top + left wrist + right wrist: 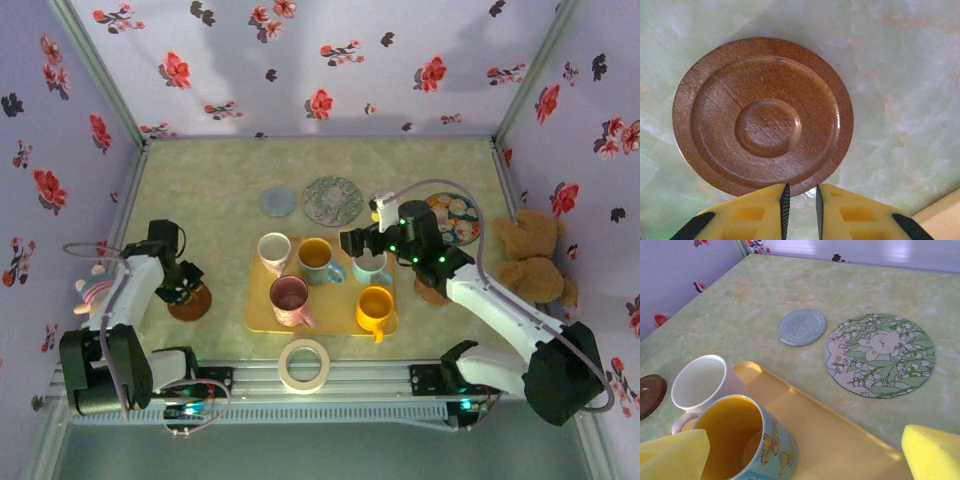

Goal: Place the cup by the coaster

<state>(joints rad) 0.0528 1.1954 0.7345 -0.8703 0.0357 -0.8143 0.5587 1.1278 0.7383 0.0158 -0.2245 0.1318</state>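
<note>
1. Cream tape roll (284, 365) lies nearest, flat on the surface (200, 190), just in front of the yellow tray's (335, 318) (830, 430) front rim.
2. Left of the tray sits the brown coaster (195, 308) (762, 117). It is round and wood-grained, with raised rings around a small centre disc. A strip of bare surface separates it from the tray's left edge.
3. The left claw (180, 288) (800, 192) hovers over the coaster. Its yellow fingers stand only a slit apart and grip nothing.
4. A pink cup (290, 298) and a yellow cup (375, 303) stand upright in the tray's front row.
5. Behind them stand a white cup (273, 250) (702, 382), the butterfly cup (318, 256) (740, 445) and a pale blue cup (372, 268).
6. The butterfly cup is light blue outside with printed butterflies and mustard yellow inside. It stands upright in the middle of the back row, close beside the white cup; I cannot tell whether they touch.
7. The right claw (352, 243) (805, 440) hangs over the tray just beside the butterfly cup. It is spread wide and holds nothing, and one finger overlaps the cup's near side in the wrist view.
8. Past the tray's far rim lies open surface, then a grey mat (279, 201) (802, 327) and a floral mat (333, 200) (879, 355) side by side.
9. More bare surface runs from the mats to the back wall.
10. A teddy bear (530, 260) crowds the right edge.
</note>
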